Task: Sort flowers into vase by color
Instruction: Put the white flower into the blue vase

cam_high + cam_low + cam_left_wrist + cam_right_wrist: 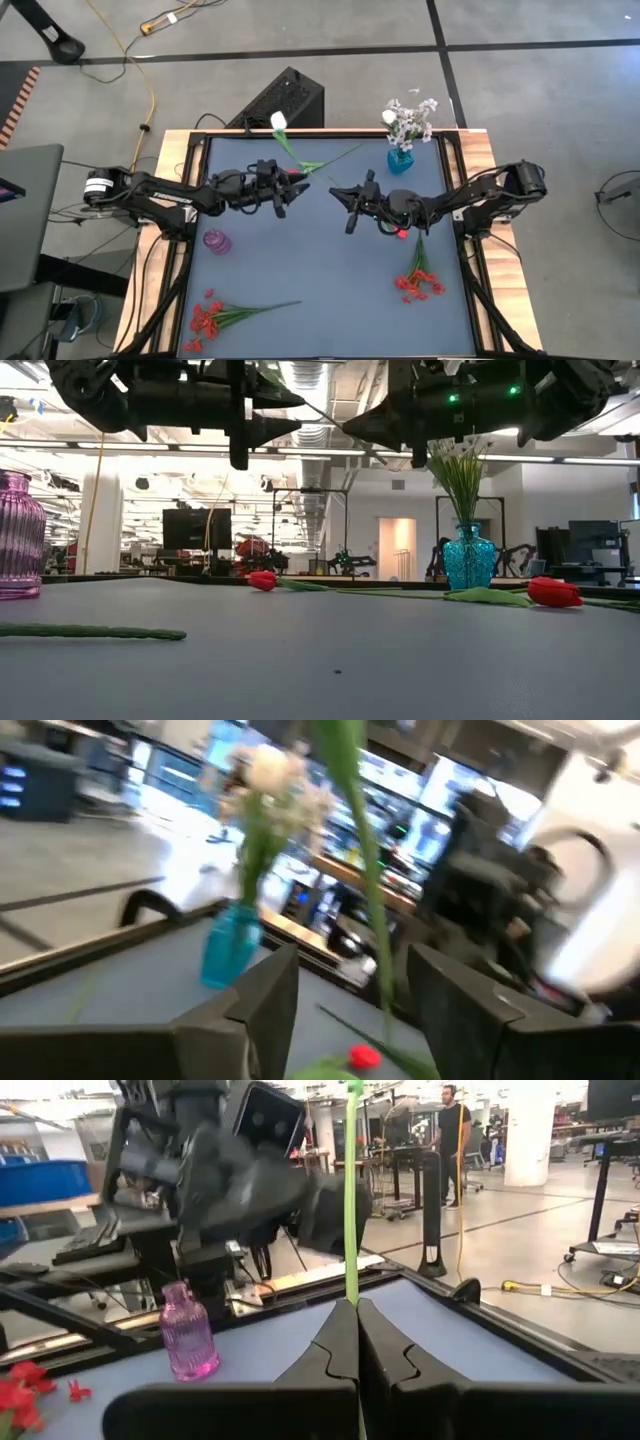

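1. The right gripper (pixel 355 1308) has its fingers pressed together on a thin green stem (pixel 351 1200), which rises straight up out of the fingertips.
2. In the high view that stem appears to run from the right gripper (pixel 347 203) up to the white tulip (pixel 279 121), whose bud lies past the far table edge. I cannot follow every part of it.
3. The left gripper (pixel 345 982) faces the right one at close range. Its fingers are spread apart and the same stem (pixel 365 870) crosses the gap between them, with no contact that I can make out.
4. The flower is probably very light, with a thin stem that bends, so the bud end is likely to sway or droop when it is carried by one end.
5. The smooth stem could twist or slide in a pinch. A hold on bare stem close to the leaves, not on the bud or a leaf, looks safest.
6. The blue vase (pixel 400 160), which holds white blossoms (pixel 410 118), stands beyond the right gripper, on its own arm's side. By colour it looks the likely target.
7. The purple vase (pixel 217 241) stands beside the left arm, on the near side of it.
8. Red flowers (pixel 420 283) lie on the table below and nearer than the right gripper, and another red bunch (pixel 205 320) lies well nearer than the left gripper.
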Available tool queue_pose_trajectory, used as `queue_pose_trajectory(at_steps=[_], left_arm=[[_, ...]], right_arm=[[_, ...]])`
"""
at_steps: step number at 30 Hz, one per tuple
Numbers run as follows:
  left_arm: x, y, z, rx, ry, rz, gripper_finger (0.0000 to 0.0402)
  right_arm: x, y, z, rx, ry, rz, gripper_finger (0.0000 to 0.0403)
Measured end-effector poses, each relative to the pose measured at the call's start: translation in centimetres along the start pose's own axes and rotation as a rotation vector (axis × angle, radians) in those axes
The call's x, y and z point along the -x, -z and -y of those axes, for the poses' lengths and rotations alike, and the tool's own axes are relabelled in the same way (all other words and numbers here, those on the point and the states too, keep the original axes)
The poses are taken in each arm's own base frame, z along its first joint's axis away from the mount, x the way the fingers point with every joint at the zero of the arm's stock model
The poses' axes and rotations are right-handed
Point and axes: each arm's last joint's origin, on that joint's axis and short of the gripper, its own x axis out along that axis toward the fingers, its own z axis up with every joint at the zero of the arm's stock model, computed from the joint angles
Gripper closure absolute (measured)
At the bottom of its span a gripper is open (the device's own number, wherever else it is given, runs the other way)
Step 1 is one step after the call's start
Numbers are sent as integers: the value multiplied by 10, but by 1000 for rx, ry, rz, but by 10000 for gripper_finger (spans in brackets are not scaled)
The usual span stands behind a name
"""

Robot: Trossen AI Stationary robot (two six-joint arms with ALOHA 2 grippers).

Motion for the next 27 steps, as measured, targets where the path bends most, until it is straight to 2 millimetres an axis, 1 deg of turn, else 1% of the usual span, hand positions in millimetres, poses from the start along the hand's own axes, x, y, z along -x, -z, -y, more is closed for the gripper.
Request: queue_pose_trajectory(at_steps=[2,4,6,10,13,17,21,27], left_arm=[[-4,5,-1,11,-30,3,218],[-9,11,-1,25,-17,-11,213],[-18,11,3,32,22,13,211],[-30,14,2,31,10,13,210],[-33,13,2,25,19,15,210],[-31,8,4,-1,21,27,211],[-27,-4,8,-20,34,67,215],[-26,-5,8,-24,14,66,222]], right_arm=[[-2,5,0,5,2,-10,387],[-4,10,1,4,6,-10,387],[-6,13,2,-6,14,-20,387],[-8,19,3,-5,23,-31,387],[-7,19,3,-6,30,-29,387],[-5,19,0,10,60,-24,387],[-5,17,-1,17,75,-12,387],[-5,14,-1,3,73,24,386]])
